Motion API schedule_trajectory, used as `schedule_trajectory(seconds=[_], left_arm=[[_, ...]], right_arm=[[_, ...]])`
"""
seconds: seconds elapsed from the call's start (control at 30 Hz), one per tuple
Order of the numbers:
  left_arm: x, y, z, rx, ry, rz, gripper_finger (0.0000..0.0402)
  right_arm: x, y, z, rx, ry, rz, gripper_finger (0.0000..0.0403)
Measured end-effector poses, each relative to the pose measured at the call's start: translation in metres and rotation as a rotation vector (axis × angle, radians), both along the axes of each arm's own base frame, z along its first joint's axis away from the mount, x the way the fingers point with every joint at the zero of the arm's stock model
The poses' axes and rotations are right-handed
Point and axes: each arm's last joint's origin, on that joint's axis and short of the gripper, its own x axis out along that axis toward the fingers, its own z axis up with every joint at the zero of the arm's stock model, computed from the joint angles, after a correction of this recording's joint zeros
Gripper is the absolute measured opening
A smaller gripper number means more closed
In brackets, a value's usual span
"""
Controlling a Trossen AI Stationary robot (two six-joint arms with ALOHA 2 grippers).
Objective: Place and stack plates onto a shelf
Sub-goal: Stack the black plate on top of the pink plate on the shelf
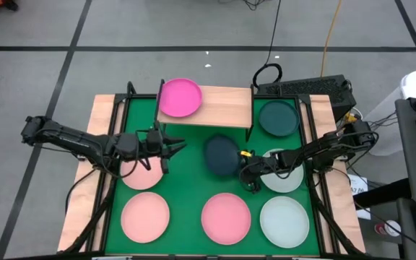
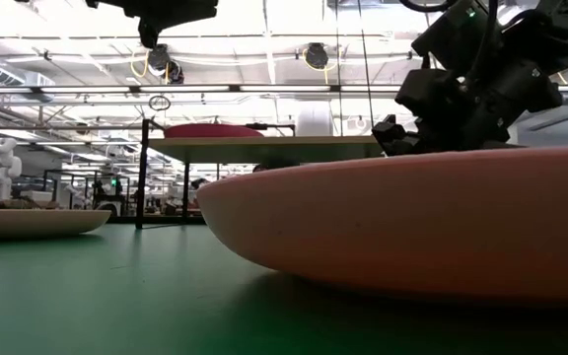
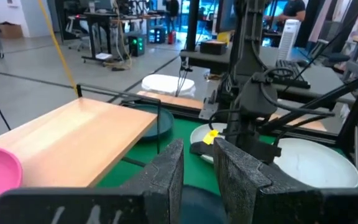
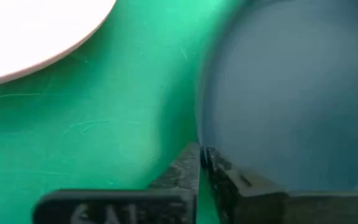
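Green tabletop (image 1: pixel 186 188) carries scattered plates; right gripper (image 1: pixel 245 157) pinches the dark teal plate's (image 1: pixel 221 156) rim, left gripper (image 1: pixel 170 148) parted, empty.

Pale salmon plate (image 1: pixel 141 173) half hidden under left arm

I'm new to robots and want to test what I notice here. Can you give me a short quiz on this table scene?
1. True or false: the small light-wood shelf holds two plates.
2. Which end effector grips the rim of the round dark teal plate: A left, B right?
3. Fill in: the round hot pink plate sits on the shelf's ___ end in the high view.

Key: 1 false, only one. 2 B, the right end effector. 3 left.
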Motion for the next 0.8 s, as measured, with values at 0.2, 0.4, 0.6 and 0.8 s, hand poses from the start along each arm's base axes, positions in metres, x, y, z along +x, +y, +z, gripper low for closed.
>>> schedule_trajectory(seconds=[0.2, 0.4, 0.6, 0.8], left_arm=[[-0.002, 0.000, 0.002, -0.002, -0.009, 0.000, 0.0093], [-0.002, 0.000, 0.002, -0.006, -0.009, 0.000, 0.0093], [-0.003, 0.001, 0.004, -0.004, -0.020, 0.000, 0.0093], [-0.008, 0.001, 0.013, -0.003, -0.087, 0.000, 0.0093]], right_arm=[[0.001, 0.001, 0.006, 0.023, -0.042, -0.007, 0.0001], [-0.002, 0.011, 0.030, 0.088, -0.163, 0.049, 0.0000], [-0.010, 0.016, 0.066, 0.179, -0.336, 0.114, 0.0001], [-0.018, 0.015, 0.092, 0.189, -0.473, 0.125, 0.0001]])
